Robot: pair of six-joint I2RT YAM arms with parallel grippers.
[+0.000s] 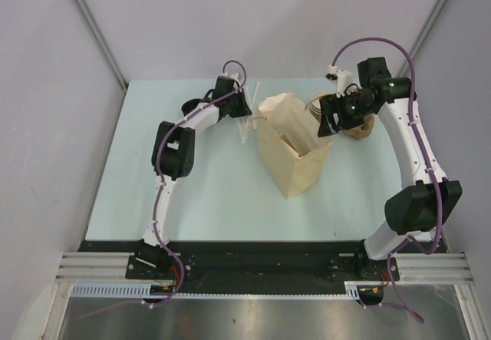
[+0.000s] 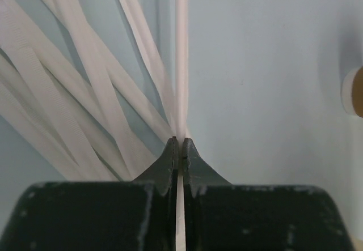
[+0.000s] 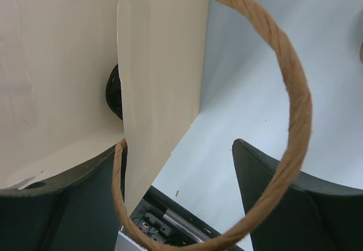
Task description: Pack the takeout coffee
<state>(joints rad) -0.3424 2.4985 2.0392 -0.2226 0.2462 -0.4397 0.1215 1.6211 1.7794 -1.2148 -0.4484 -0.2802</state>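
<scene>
Left pincer (image 2: 179, 144) is clamped tight on 1 thin white strip (image 2: 181, 64), which runs straight out between the jaws. The other white strips (image 2: 85, 92) fan out beside it on the pale table (image 2: 266, 92), just left of the bag.

Switching to the right pincer (image 3: 178, 205): it is spread wide and gripping nothing. Its 2 fingers (image 3: 283, 205) straddle the right-hand wall of the paper bag (image 3: 159, 64), and the twisted handle loop (image 3: 298, 103) hangs across my view.

Past that wall's edge, inside the bag, I catch a black rounded rim that I take for the takeout coffee (image 3: 113, 95). The cup body itself is hidden.

From above, the bag stands upright mid-table, with tan cups (image 1: 358, 129) just to its right.
</scene>
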